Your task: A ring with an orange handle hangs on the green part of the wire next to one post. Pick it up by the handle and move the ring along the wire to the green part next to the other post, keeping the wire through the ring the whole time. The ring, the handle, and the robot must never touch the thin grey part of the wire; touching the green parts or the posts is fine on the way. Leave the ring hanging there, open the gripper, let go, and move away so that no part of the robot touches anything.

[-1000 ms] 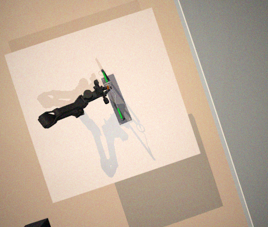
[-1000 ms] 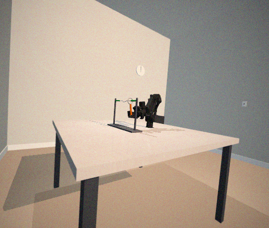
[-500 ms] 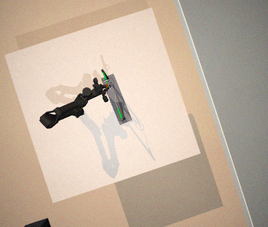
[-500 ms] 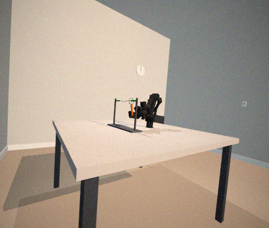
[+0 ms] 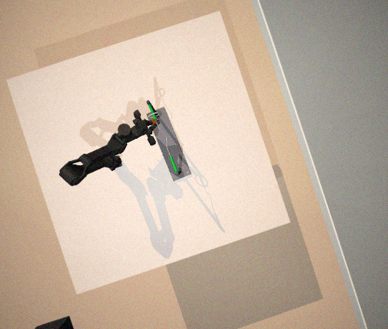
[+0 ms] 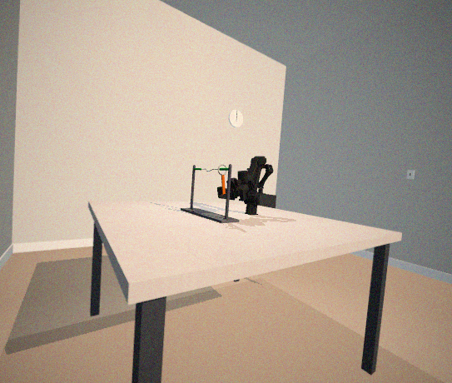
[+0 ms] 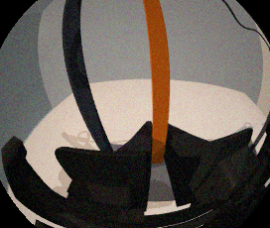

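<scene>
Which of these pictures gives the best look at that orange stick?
The wrist view: the orange handle fills the frame, running upright from the end effector clamped on it. The exterior view shows it small beside a post; the top view shows only an orange speck.

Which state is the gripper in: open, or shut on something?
Shut on the orange handle; the gripper fingers clamp its lower end.

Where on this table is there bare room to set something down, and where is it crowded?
Bare room: the wide stretch of table from the wire stand's base to the near edge, and, in the top view, the side of the base away from the arm. Crowded: around the post, where the pincer grips the orange handle and the arm stands.
</scene>
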Robot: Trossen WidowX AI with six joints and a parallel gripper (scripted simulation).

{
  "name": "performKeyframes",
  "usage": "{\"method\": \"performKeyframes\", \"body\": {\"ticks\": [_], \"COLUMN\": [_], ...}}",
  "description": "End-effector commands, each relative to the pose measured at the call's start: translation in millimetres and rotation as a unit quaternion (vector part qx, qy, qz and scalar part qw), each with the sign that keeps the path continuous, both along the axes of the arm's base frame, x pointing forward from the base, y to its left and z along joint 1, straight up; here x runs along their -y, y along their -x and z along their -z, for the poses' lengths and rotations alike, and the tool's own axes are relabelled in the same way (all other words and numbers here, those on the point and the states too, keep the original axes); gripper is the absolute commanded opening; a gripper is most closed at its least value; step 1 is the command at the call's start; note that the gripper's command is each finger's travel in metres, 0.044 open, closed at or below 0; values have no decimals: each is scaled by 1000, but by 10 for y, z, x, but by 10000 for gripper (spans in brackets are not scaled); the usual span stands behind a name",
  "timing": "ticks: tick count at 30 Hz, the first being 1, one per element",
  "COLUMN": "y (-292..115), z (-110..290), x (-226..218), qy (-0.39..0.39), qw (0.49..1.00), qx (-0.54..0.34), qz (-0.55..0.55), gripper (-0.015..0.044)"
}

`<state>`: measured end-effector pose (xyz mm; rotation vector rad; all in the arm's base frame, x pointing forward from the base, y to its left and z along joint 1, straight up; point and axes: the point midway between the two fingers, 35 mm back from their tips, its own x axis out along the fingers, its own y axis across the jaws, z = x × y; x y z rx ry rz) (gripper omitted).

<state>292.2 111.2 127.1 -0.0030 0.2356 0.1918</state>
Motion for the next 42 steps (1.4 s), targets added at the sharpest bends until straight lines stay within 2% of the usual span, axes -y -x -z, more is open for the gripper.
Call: {"method": "performKeyframes", "body": {"ticks": [1,12,30,42], "y": [-13,-13,-13,-4], "z": [-11,147,149,147], "x": [-20,-20,-20,-27], "qy": [-4,-4,-4,-2], "qw": [1000,1000,1000,1000], "qx": [3,3,3,3], "qz": [3,3,3,-1], "gripper": [-150,-150,-150,160]}}
